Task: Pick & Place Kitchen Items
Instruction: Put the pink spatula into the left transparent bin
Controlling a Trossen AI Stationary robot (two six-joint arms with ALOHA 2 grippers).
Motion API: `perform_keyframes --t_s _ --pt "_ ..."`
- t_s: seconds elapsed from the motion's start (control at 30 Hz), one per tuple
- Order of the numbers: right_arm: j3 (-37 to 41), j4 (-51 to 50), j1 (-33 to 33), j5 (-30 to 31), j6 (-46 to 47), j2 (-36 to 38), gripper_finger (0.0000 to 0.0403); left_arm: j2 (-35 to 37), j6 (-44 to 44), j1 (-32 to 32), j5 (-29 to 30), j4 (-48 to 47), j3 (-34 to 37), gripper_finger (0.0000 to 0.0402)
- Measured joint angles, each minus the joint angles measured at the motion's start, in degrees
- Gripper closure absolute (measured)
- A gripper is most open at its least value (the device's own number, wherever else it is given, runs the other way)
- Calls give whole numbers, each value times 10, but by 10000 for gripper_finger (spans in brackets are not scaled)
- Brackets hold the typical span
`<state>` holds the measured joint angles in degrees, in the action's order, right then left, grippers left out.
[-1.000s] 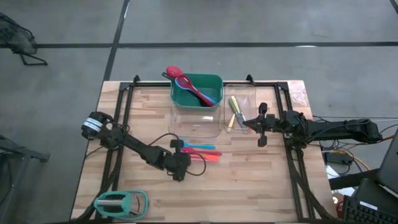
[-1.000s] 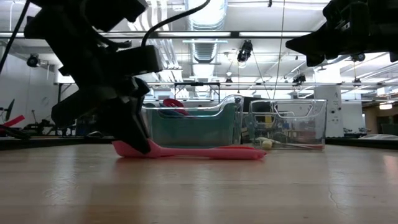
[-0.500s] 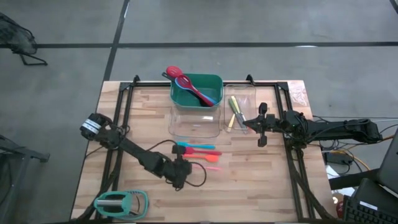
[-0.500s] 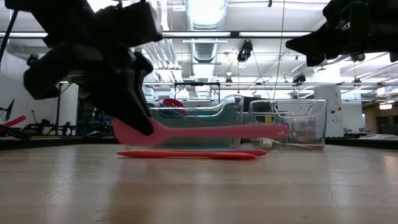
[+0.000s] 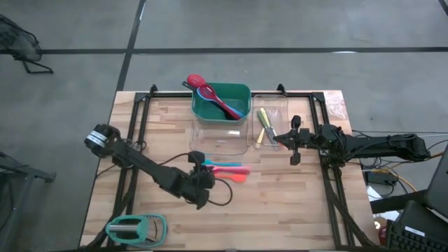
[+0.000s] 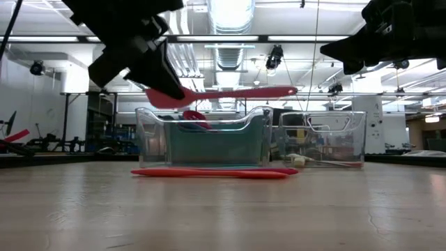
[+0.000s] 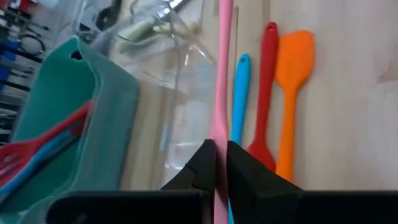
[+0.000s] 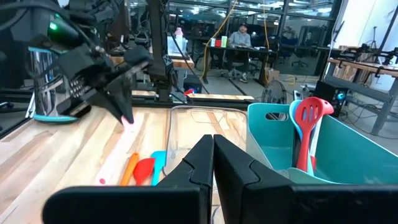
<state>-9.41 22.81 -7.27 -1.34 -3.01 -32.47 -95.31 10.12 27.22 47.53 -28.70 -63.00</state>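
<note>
Raised pink spatula (image 6: 223,93), now level.

The left gripper (image 6: 157,70) has climbed well clear of the surface (image 6: 223,209), carrying the pink spatula (image 6: 230,93) with it. A second ago the spatula lay flat on the wood among the others; half a second ago it hung just above them. Now, in the low view, it is above the top rim of the clear bin (image 6: 203,143). The left arm's elbow has swung back toward the surface's left edge, and the orange spatula (image 5: 236,178) lies uncovered.
</note>
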Motion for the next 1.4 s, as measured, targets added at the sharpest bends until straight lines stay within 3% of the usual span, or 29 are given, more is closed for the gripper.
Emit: perform_keyframes --t_s 0.23,0.57,0.87,1.1,1.4 --pt "0 0 0 0 0 0 394 28 -43 -19 20 -6 0 381" --pt "0 0 0 0 0 0 394 38 -85 -120 35 -14 7 380" --pt "0 0 0 0 0 0 394 38 -86 -179 -24 -24 26 380" --pt "0 0 0 0 0 0 394 38 -79 -194 -29 -15 50 376" --pt "0 0 0 0 0 0 394 38 -45 -193 -25 -13 52 333"
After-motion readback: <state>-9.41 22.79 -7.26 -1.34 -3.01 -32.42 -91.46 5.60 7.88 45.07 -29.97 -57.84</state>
